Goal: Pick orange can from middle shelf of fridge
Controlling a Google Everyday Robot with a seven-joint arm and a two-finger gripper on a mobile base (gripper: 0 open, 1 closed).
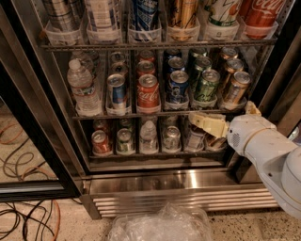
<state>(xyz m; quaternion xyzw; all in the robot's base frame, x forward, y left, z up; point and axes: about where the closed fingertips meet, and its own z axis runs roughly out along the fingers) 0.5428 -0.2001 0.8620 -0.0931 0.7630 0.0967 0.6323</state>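
A cream-coloured gripper [208, 124] points toward 9 o'clock in front of the right end of the lowest rack [141, 153] of an open fridge [178, 184]. It holds nothing that can be seen, and it is spread wide open. Behind it, a thick white arm [270, 153] runs off toward 4 o'clock and leaves the picture at the lower right corner.

The orange can [236, 87] stands upright at the front of the far right lane on the middle shelf [127, 114], at about 1 o'clock from the gripper, near it but not touching. More cans like it line up behind it in the same lane.

At 9 o'clock from the orange can, the front row of that shelf holds a green can [207, 84], a blue can [178, 86], a red Coca-Cola can [148, 92], a blue and silver can [116, 92] and, at the far left, a clear water bottle [81, 87].

On the lowest rack, at 9 o'clock from the gripper, sit small cans and a little bottle [148, 136]. The rack above the middle shelf carries tall cans [144, 14].

On the floor at 6 o'clock lies crumpled clear plastic [160, 227]; at 8 o'clock, tangled cables [26, 221].
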